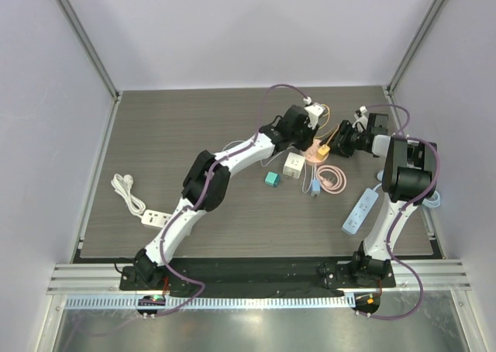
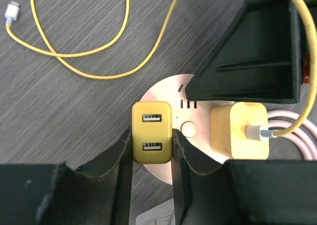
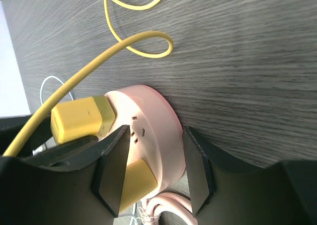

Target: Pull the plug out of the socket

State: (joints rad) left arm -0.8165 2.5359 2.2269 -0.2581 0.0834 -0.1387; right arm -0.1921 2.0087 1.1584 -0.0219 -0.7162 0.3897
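Plug: a yellow charger block (image 2: 152, 132) with two USB ports stacked on its top face sat pushed into the left half of the socket.
Socket: a round pink disc (image 2: 163, 88) lay flat on the dark wood-grain table (image 1: 170, 135), right of the middle, where both arms met.
Left gripper: the left gripper (image 2: 152, 146) was clamped on the plug, with one black finger (image 2: 124, 155) pressed to each long side of it.
Right gripper: the right gripper (image 3: 156, 136) straddled the socket and was closed in against it, one finger (image 3: 198, 170) on the rim and the other over the edge of the face.
Second charger: another yellow block (image 2: 240, 131) sat in the right half of the socket, apart from the plug. A white connector ran from it into a yellow cable (image 2: 79, 51).
Cable: it looped over the table behind the socket and ended in a small white tip (image 2: 12, 9).
Markings: the socket face had three short dark bars (image 2: 188, 104) and a round button (image 2: 188, 128) (any lettering was too small to read, and the plug's ports had no legible print).
Pink cord: it lay coiled (image 1: 333, 177) just beside the socket on its near side.
Nearby items: a white cube adapter (image 1: 293, 164) and a teal block (image 1: 271, 179) lay near the socket on its near-left side.
Power strips: a white one (image 1: 155, 216) with a bundled white cord lay well apart at the left. A blue-and-white one (image 1: 360, 212) lay by the right arm.
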